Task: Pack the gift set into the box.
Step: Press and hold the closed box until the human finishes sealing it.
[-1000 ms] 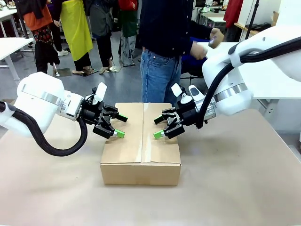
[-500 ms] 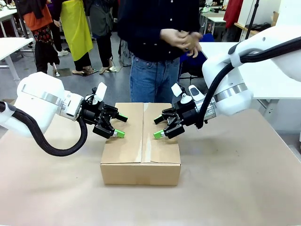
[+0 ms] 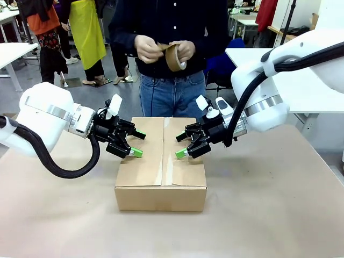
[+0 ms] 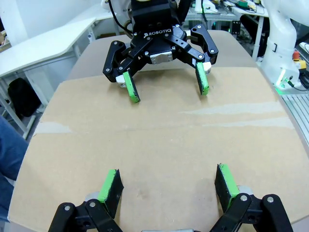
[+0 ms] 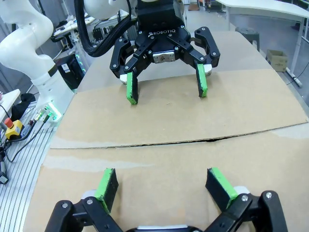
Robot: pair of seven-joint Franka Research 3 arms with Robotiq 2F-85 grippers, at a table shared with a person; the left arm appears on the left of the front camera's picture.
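The box (image 3: pixel 161 161) sits in the middle of the table with its top flaps folded shut, a seam (image 5: pixel 169 141) running between them. My left gripper (image 3: pixel 138 144) is open over the left flap, its green pads (image 4: pixel 111 183) at the cardboard (image 4: pixel 159 140). My right gripper (image 3: pixel 180 145) is open over the right flap, facing the left one. In the left wrist view my left gripper (image 4: pixel 168 181) looks across at the right gripper (image 4: pixel 166 92). In the right wrist view my right gripper (image 5: pixel 161 181) faces the left gripper (image 5: pixel 166 92). The gift set is hidden.
A person stands at the far side of the table, holding a brown tape roll (image 3: pixel 173 56) in both hands above the box. The brown table top (image 3: pixel 269 215) lies bare around the box. White tables and other people stand farther back.
The person has stepped to the middle of the far side and now holds a tape roll in both hands. Both arms and the box have stayed still.
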